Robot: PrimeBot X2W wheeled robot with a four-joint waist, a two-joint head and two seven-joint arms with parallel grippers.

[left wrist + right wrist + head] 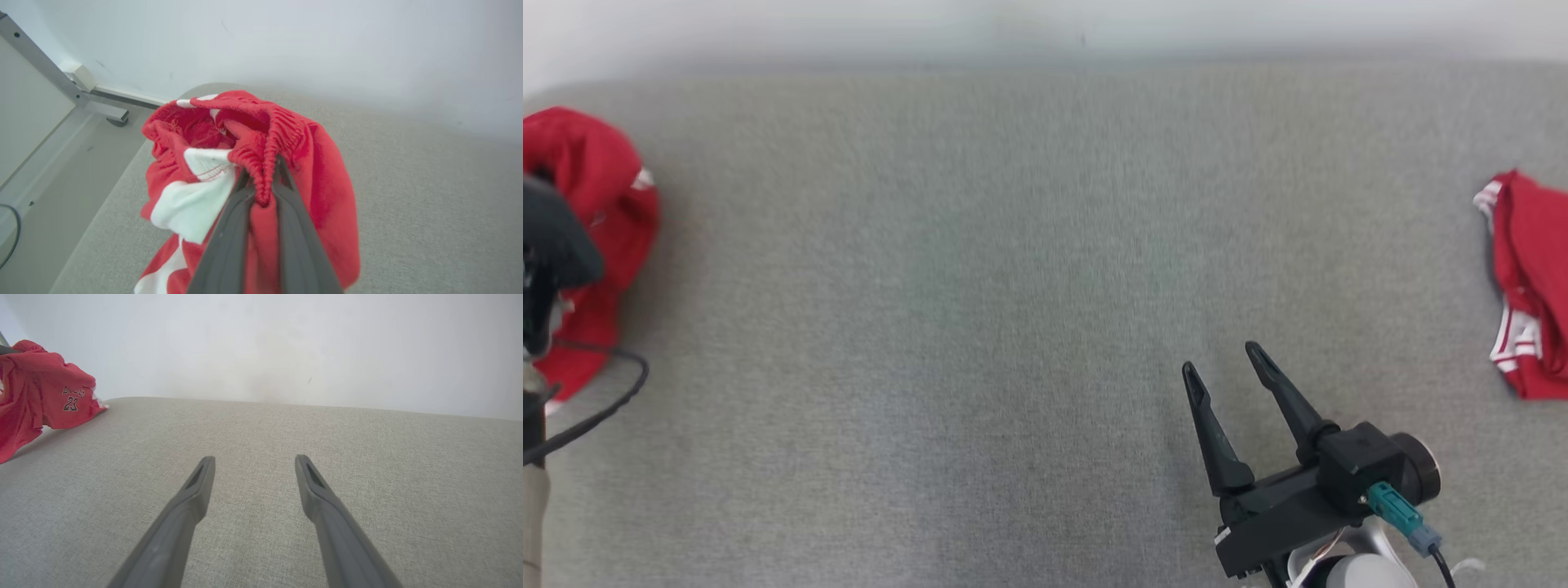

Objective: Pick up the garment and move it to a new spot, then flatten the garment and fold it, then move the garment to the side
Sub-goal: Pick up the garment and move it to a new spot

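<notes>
The left gripper [262,167] is pinched nearly shut on the garment [322,171], its two dark fingers clamping a gathered elastic band [282,126] between them. Cloth bulges out on both sides of the fingers: a white panel [196,204] to one side, plain red to the other. Red folds are heaped just beyond the tips. Bunched like this (it looks like a basketball piece, with a 23 printed on it in the right wrist view), the garment has no clear long axis yet. It hangs as a lump from the one pinched point, and its lower folds seem to touch the desk [1013,269].

The grip sits at the desk's far left end, close to the corner, with the floor [61,163] just past it. All the bare grey surface lies to this gripper's right. My judgement is that the carry has to run that way, across toward the middle.

The right gripper [1221,358] hovers with its fingers spread wide and nothing between them, well apart from the garment, which lies far off to its left [45,392]. The left arm is plainly the nearer one and the only one with a hold. A second red garment [1531,278] lies beyond the right gripper at the desk's right end. The likely drop spot is therefore the open stretch between the two grippers.
</notes>
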